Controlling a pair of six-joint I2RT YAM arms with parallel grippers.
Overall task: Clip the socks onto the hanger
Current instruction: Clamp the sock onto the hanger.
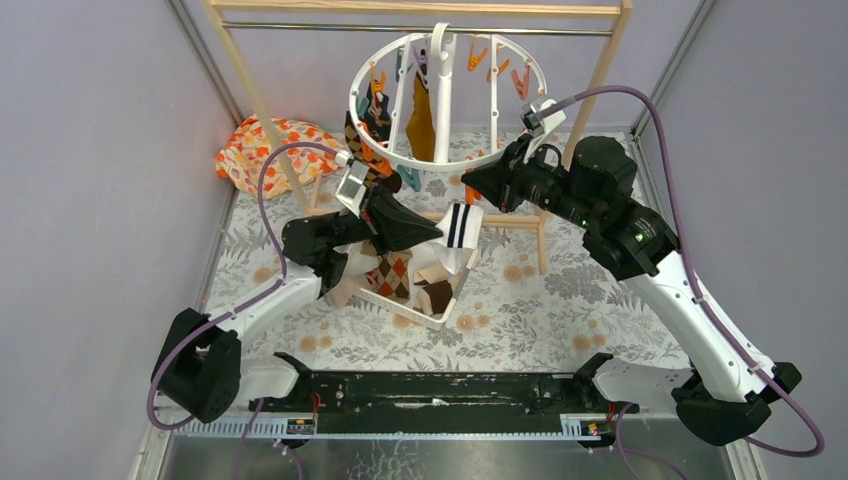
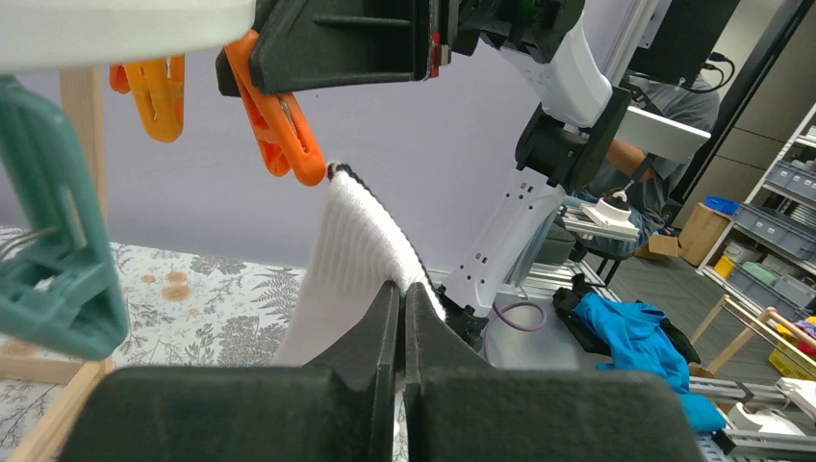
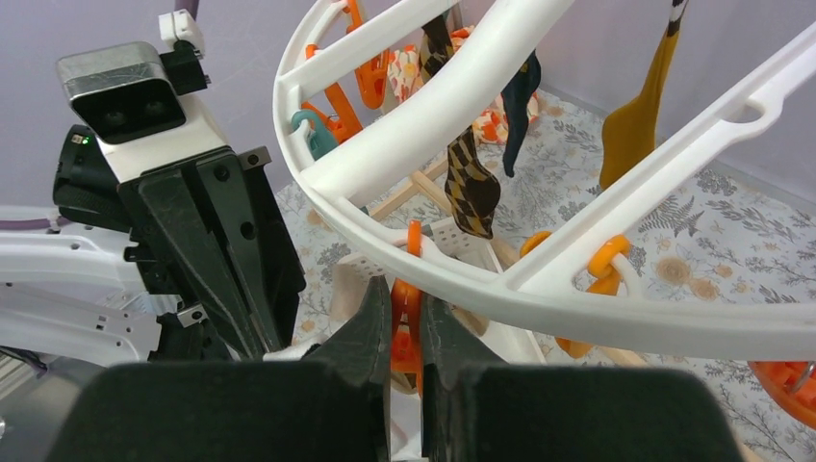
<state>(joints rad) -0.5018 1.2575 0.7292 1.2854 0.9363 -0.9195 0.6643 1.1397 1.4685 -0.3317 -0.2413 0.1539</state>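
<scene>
The white round hanger [image 1: 365, 75] hangs from the rail, with a mustard sock [image 1: 422, 122] and dark and argyle socks [image 1: 372, 130] clipped on. My left gripper [image 1: 440, 232] is shut on a white sock with dark stripes [image 1: 462, 228]; in the left wrist view the sock [image 2: 356, 250] rises from the closed jaws towards an orange clip [image 2: 284, 130]. My right gripper [image 1: 470, 183] is shut on that orange clip [image 3: 405, 308] under the ring [image 3: 462, 125]. The mustard sock [image 3: 635, 115] and argyle sock [image 3: 473, 183] also show in the right wrist view.
A white slotted basket [image 1: 408, 312] holding more socks sits below the left gripper. The wooden rail frame [image 1: 250, 90] stands around the hanger. An orange-flowered cloth bundle [image 1: 265, 145] lies at the back left. A teal clip [image 2: 53, 250] hangs close to the left wrist camera.
</scene>
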